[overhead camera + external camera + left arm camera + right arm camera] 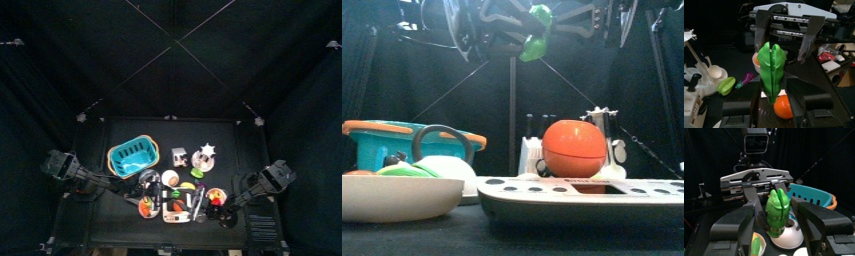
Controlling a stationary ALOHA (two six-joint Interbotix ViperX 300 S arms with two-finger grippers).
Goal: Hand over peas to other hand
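Observation:
The peas are a green pod [537,38], held high above the table in the front view. In the left wrist view the pod [769,70] stands upright between my left gripper's [773,87] jaws, which are shut on its lower part. My right gripper [784,37] faces it from the other side. Its fingers [808,35] are spread on either side of the pod's tip. In the right wrist view the pod [778,208] sits between my right gripper's [774,210] open jaws with gaps on both sides, and the left gripper [761,185] is behind it.
On the table below are a teal basket [131,155], a white bowl [396,197] with green food, an orange tomato-like toy [572,145], a grey tray [583,192] and a white stand [694,75]. Black curtains close in the back, left and right.

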